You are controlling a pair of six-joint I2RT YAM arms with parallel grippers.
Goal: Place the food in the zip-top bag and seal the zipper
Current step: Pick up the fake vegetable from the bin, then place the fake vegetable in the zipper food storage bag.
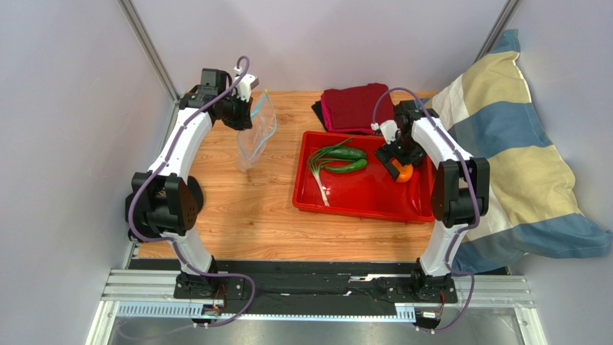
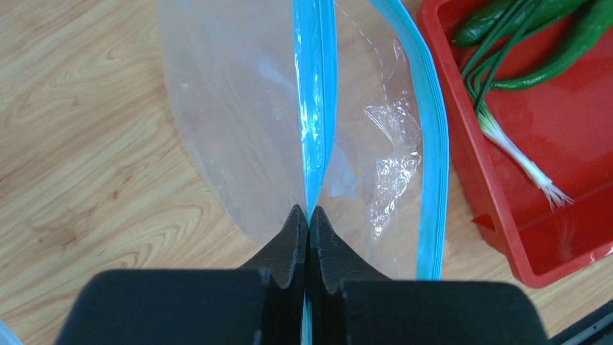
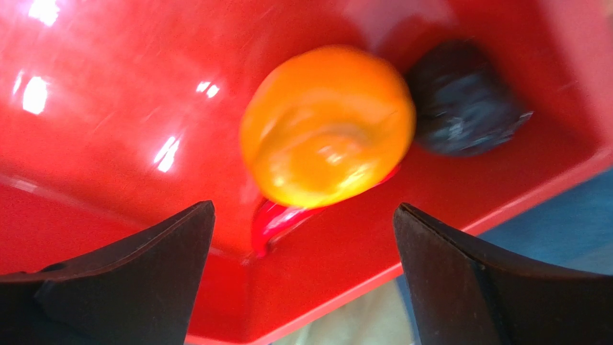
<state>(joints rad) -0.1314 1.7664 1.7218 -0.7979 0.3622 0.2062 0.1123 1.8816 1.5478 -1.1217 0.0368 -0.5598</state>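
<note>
Right now: left jaws pinched fully shut on the zipper (image 2: 314, 108) of the one zip-top bag (image 1: 253, 136). The bag hangs from them over the tabletop (image 1: 237, 215), left of the tray, mouth open. Right jaws spread wide, gripping nothing, hovering over one orange fruit (image 3: 327, 126) in the right corner of the one red tray (image 1: 374, 194). Beside the fruit: one small dark round piece (image 3: 460, 97). One red chili (image 3: 277, 215) lies beside the fruit. Also in tray: two long green vegetables (image 1: 345, 153), one green onion (image 1: 320, 180).

Red chili (image 3: 277, 219) beside orange fruit (image 3: 327, 126)
</note>
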